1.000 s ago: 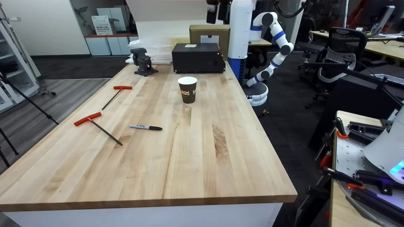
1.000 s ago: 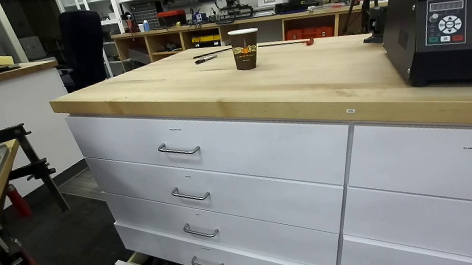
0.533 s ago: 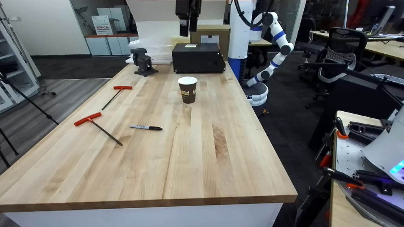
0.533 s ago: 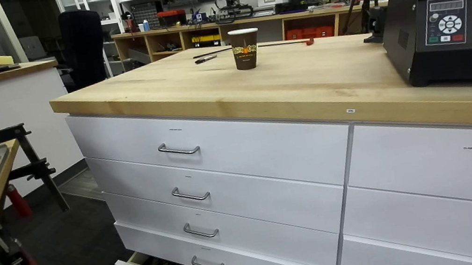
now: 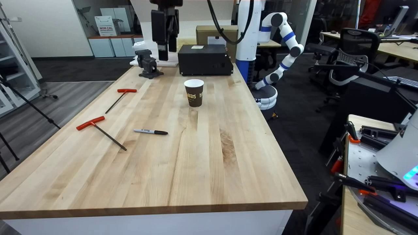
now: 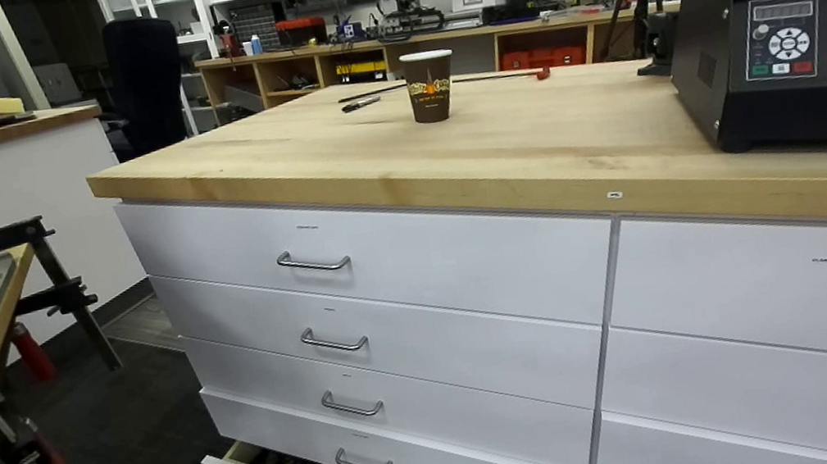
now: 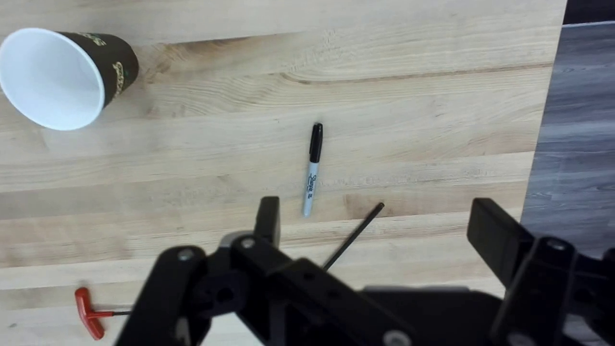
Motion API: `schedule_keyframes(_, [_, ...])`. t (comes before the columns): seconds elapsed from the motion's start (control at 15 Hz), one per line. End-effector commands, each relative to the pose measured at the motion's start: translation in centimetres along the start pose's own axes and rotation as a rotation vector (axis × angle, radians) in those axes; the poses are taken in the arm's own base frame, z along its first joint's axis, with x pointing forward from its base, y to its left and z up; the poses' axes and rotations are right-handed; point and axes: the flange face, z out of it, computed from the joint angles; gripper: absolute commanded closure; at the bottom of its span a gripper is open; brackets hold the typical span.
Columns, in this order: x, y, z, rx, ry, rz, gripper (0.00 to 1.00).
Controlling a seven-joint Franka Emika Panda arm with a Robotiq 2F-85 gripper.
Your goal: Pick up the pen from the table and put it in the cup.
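Sharpie marker (image 7: 313,170) is lying flat on your big butcher-block table (image 5: 196,176), and it shows up in all three views. At one end you've got a black desktop CNC box (image 5: 205,62) with a bench vise (image 5: 149,67) standing near it. Your gripper (image 7: 377,223) hangs above the wood, jaws spread really wide and gripping nothing. Brown paper coffee cup (image 5: 194,96) is upright, mouth up, well apart from your marker. Then you've got two red T-handle keys (image 5: 89,123). Marker's capped, and its grey end sits near one key's tip, bare wood between them.
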Motion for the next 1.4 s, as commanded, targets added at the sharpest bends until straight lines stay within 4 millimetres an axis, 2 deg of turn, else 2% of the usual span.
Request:
schedule_keyframes(0.0, [2.4,-1.0,2.2,-0.01,-0.043,-0.051,0.0])
schedule_keyframes(0.2, [3.3,-1.4,4.7,0.001,-0.1,-0.066,0.0])
schedule_keyframes(0.53, [4.7,-0.6,8.5,-0.001,-0.17,-0.071,0.0])
schedule_keyframes(0.8, [5.8,0.1,10.6,0.005,-0.19,-0.073,0.0])
schedule_keyframes(1.13, [7.1,1.2,12.3,0.009,-0.171,-0.052,0.0])
schedule_keyframes(1.33, [7.5,1.9,14.2,0.015,-0.171,-0.038,0.0])
